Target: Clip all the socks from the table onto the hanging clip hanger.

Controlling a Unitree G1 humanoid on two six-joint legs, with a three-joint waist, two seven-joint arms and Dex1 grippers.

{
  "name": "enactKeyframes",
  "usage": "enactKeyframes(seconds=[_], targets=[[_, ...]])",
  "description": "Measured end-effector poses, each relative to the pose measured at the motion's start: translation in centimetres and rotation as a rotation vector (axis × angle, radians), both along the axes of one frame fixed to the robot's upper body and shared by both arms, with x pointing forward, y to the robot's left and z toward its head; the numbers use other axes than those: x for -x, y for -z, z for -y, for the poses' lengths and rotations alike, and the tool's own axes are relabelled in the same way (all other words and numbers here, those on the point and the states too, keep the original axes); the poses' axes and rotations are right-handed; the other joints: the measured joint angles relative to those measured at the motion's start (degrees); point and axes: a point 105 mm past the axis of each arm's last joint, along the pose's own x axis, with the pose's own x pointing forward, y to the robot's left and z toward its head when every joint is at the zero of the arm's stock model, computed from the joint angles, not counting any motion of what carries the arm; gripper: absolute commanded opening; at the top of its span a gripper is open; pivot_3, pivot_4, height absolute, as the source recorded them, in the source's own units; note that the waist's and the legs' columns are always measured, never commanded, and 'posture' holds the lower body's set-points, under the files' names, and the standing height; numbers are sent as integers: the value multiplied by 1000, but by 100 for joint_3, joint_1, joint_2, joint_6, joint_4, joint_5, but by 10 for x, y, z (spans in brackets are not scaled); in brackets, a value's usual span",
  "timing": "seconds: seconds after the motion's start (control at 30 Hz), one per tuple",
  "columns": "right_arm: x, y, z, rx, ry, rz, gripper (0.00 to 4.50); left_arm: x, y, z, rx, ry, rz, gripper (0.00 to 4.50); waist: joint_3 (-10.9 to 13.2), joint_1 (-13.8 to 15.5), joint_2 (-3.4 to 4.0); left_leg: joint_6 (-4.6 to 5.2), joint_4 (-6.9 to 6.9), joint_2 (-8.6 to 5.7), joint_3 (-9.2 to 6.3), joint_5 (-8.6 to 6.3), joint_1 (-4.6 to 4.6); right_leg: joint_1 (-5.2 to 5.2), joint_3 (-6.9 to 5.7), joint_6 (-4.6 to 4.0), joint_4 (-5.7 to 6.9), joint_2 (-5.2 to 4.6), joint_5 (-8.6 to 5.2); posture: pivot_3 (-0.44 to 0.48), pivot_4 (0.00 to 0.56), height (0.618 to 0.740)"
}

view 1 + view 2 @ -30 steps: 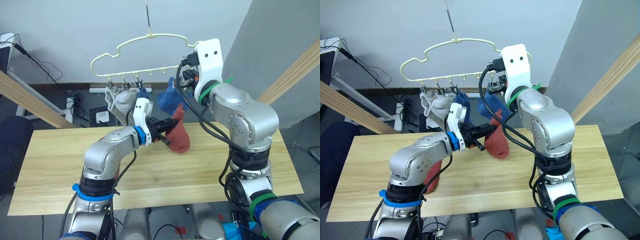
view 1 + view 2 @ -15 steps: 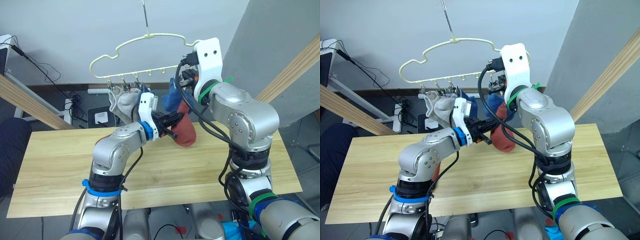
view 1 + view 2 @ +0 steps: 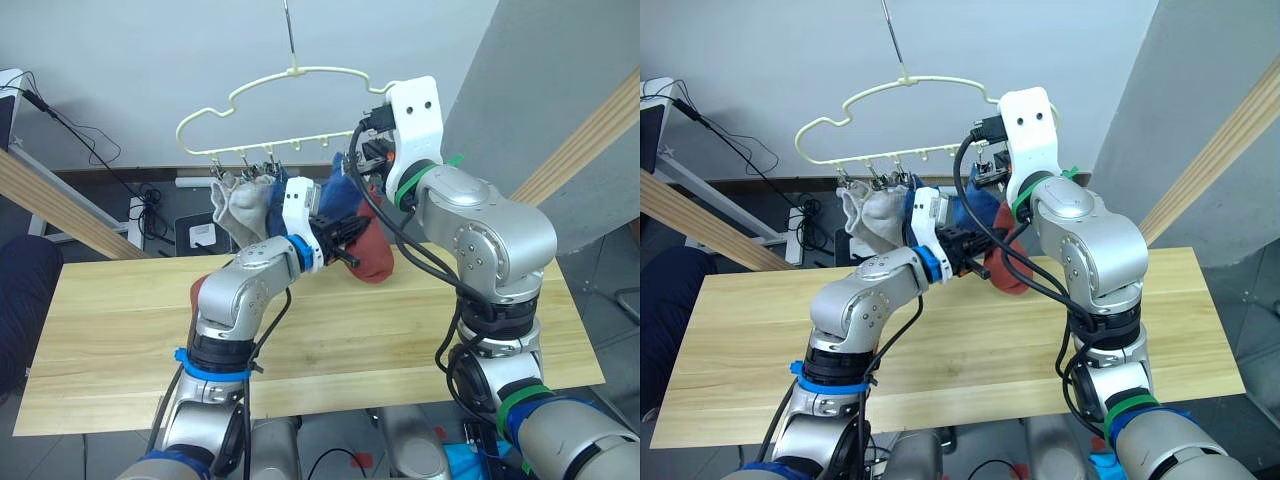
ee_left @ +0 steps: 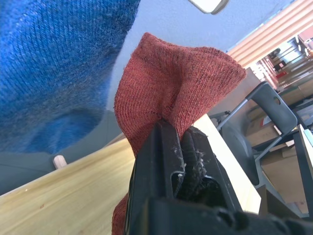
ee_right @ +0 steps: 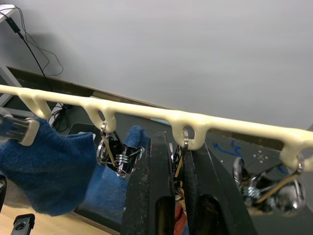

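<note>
Lifting a rust-red sock (image 4: pixel 171 93), pinched in the left gripper (image 4: pixel 182 147), toward the clip hanger (image 3: pixel 300 72); right gripper (image 5: pixel 178 161) pressing a clip (image 5: pixel 177 164). Next: feeding the cuff in.

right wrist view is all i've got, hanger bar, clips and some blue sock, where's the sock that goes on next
Observer: The left gripper is shut on a rust-red sock and holds it up off the table, below the row of clips on the clip hanger.
Operator: anything left lying on the table
Observer: A second rust-red sock lies there, mostly hidden behind the left arm.
Operator: what's at the far end of the clips
Observer: Light grey socks hang at the robot's left end of the row.
</note>
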Motion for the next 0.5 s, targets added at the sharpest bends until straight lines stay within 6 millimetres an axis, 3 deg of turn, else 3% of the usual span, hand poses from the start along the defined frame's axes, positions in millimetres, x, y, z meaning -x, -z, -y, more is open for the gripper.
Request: enactKeyframes(seconds=[0.5], targets=[[0, 0, -1, -1, -2, -1, 0, -9, -9, 0, 30, -38, 26, 16, 1, -1, 0, 0, -1, 0, 0, 0, 0, 0, 0, 0, -2, 0, 0, -218, 397, 740]])
